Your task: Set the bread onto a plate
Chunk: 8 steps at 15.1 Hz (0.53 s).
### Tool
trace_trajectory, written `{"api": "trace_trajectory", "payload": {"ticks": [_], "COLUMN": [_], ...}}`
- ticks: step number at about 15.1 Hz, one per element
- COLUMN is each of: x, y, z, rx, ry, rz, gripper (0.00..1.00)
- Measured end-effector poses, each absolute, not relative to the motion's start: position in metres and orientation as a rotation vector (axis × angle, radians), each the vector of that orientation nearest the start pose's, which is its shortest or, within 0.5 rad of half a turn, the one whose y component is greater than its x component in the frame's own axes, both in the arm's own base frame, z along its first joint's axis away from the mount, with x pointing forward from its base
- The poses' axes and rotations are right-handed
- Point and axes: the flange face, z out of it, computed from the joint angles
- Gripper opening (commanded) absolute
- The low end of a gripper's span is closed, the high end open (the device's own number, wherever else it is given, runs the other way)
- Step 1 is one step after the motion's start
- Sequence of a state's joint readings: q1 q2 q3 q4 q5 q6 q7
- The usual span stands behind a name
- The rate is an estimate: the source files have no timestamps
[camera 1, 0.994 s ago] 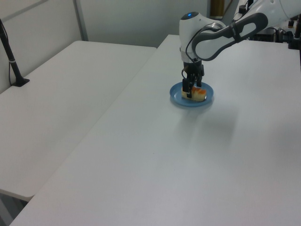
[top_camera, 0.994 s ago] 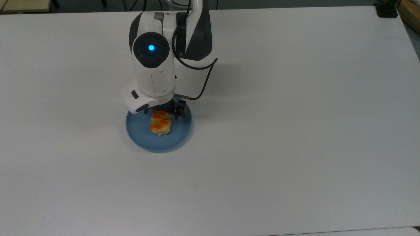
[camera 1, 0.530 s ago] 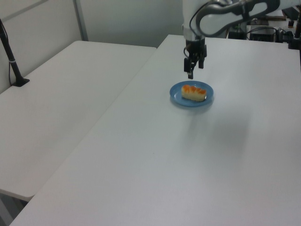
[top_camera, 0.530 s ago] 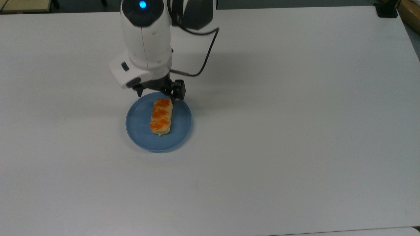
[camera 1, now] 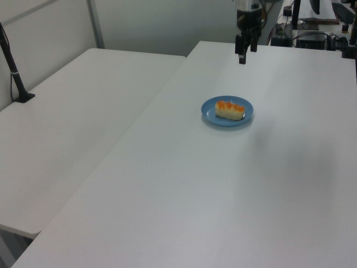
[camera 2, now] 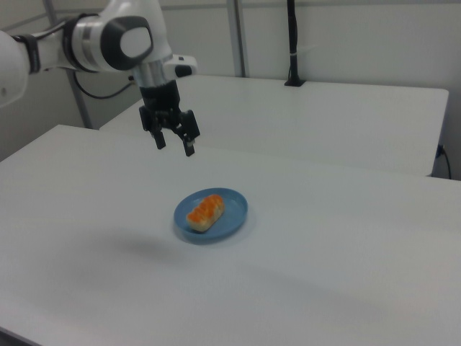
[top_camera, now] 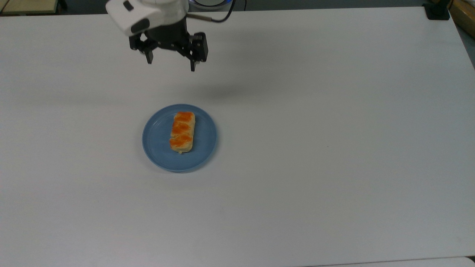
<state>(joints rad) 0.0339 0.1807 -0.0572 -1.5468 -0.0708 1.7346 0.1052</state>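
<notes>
The bread (top_camera: 182, 132) (camera 1: 229, 109) (camera 2: 205, 210), a pale-yellow roll with three orange-brown glazed patches, lies flat on the round blue plate (top_camera: 157, 148) (camera 1: 208, 114) (camera 2: 233, 216), a little off the plate's middle. My gripper (top_camera: 171, 65) (camera 1: 243, 57) (camera 2: 174, 146) hangs open and empty well above the table, apart from the bread. In the top view it is above the plate, near the far table edge. In the right view it is up and to the left of the plate.
The plate sits on a wide white table (top_camera: 334, 148). A second white table (camera 1: 72, 111) stands beside it, with a black pole (camera 1: 12, 67) (camera 2: 292, 43) on it. A black clamp (top_camera: 437, 11) sits at the top view's upper right corner.
My gripper let go of the bread, which stays on the plate. It then rose and pulled back toward the top view's upper edge, open and empty.
</notes>
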Motion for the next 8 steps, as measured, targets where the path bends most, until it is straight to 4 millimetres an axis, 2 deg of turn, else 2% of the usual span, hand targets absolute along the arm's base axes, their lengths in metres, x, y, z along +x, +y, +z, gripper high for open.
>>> {"api": "trace_trajectory", "payload": {"ticks": [2, 8], "x": [0.6087, 0.6036], "y": [-0.0184, -0.0186], "z": [0.5545, 0.5481], "rx": [-3.215, -3.215], "ry": [0.169, 0.158], "rz": [-0.033, -0.006], "gripper": [1.0, 1.0]}}
